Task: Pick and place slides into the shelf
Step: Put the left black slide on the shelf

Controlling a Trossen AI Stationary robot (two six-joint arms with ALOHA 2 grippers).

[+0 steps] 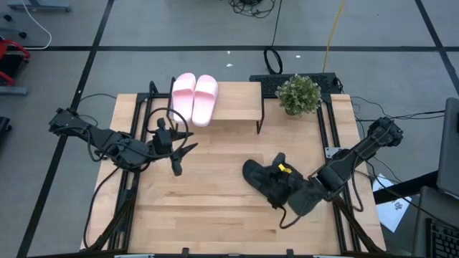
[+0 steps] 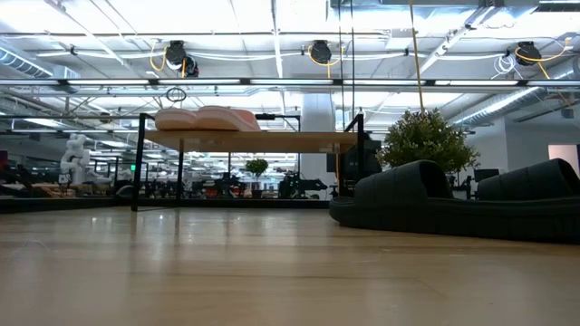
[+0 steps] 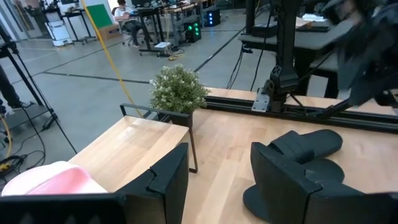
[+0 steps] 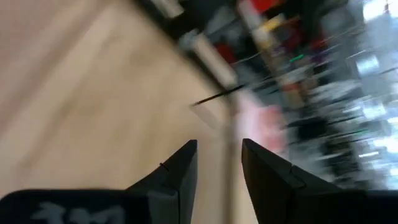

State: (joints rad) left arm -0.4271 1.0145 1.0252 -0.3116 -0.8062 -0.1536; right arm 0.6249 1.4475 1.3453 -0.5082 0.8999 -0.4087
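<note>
Room: grey floor crossed by dark tape lines and loose cables around the pale wooden worktop (image 1: 215, 186); beyond it, desks, monitors and ceiling strip lights.
Left end effector (image 1: 177, 159): fingers partly open, holding nothing, above bare wood just in front of the shelf's left end.
Right end effector (image 1: 283, 192): fingers parted, high over the black slides, not touching them.
Black slides (image 1: 267, 179): both lying together on the worktop's right half, well apart from the shelf.
Pink slides (image 1: 194, 97): side by side on the left end of the shelf's top board, heels overhanging the front edge.
Shelf (image 1: 237, 100): at the far edge of the worktop, light board on thin black legs.
Potted plant (image 1: 299, 94): just beside the shelf's right end.
</note>
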